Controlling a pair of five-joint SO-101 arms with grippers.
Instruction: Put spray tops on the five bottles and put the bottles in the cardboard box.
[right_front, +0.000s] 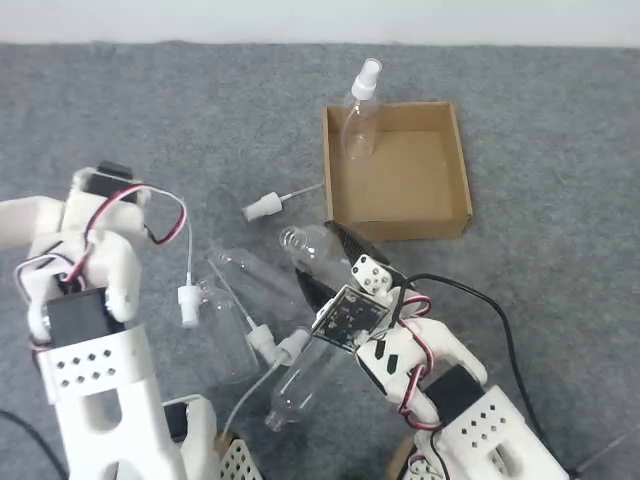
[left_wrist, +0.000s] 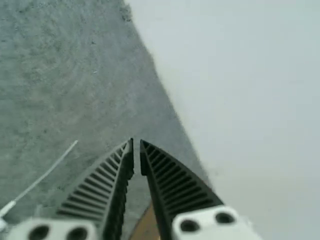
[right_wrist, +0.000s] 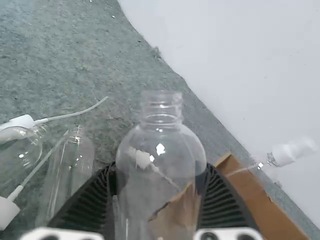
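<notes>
My right gripper (right_front: 326, 265) is shut on a clear, open-necked bottle (right_front: 300, 243), holding it just in front of the cardboard box (right_front: 455, 165). In the right wrist view the bottle (right_wrist: 160, 150) stands upright between the black fingers (right_wrist: 95, 195), without a top. One bottle with a white spray top (right_front: 362, 100) leans in the box's far left corner. Loose spray tops (right_front: 262, 208) (right_front: 188, 300) lie on the grey carpet. My left gripper (left_wrist: 136, 143) is shut on nothing, held above the carpet and pointing toward the wall.
Several clear bottles (right_front: 245, 272) (right_front: 225, 340) (right_front: 300, 385) lie between the two arms, with more white tops (right_front: 262, 342) among them. The white wall (right_wrist: 250, 60) borders the carpet behind the box. The carpet right of the box is bare.
</notes>
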